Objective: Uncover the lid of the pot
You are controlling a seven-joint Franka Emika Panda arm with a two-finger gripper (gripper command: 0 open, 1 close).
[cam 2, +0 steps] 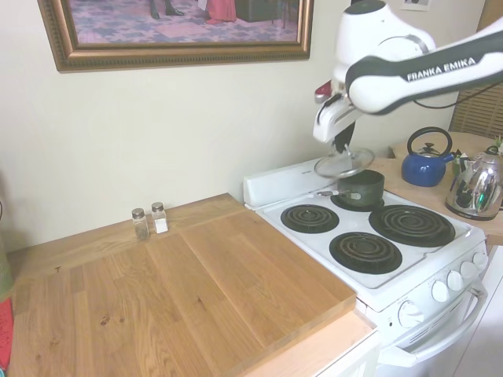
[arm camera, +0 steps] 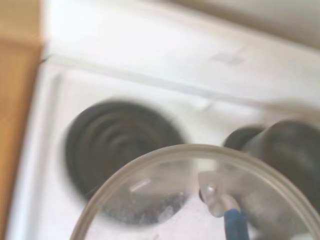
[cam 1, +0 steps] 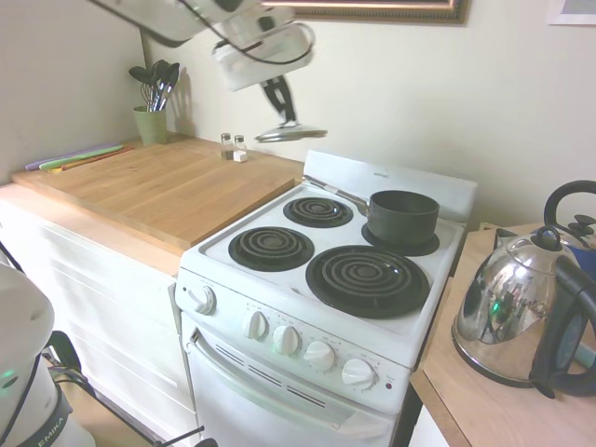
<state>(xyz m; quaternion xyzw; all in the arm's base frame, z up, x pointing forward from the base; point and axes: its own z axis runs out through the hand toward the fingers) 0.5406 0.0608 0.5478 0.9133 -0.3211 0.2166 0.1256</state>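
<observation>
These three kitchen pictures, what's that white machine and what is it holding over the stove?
It is a white robot arm; its hand grips things with two fingers. Two pictures come from cameras looking at the stove from different angles, and the blurry third from a camera on the arm's wrist. The hand is shut on the knob of a round clear glass lid with a metal rim, held in the air, off the small dark saucepan. That saucepan sits open on a back burner of the white electric stove. A shiny steel kettle stands on the counter beside the stove.
</observation>
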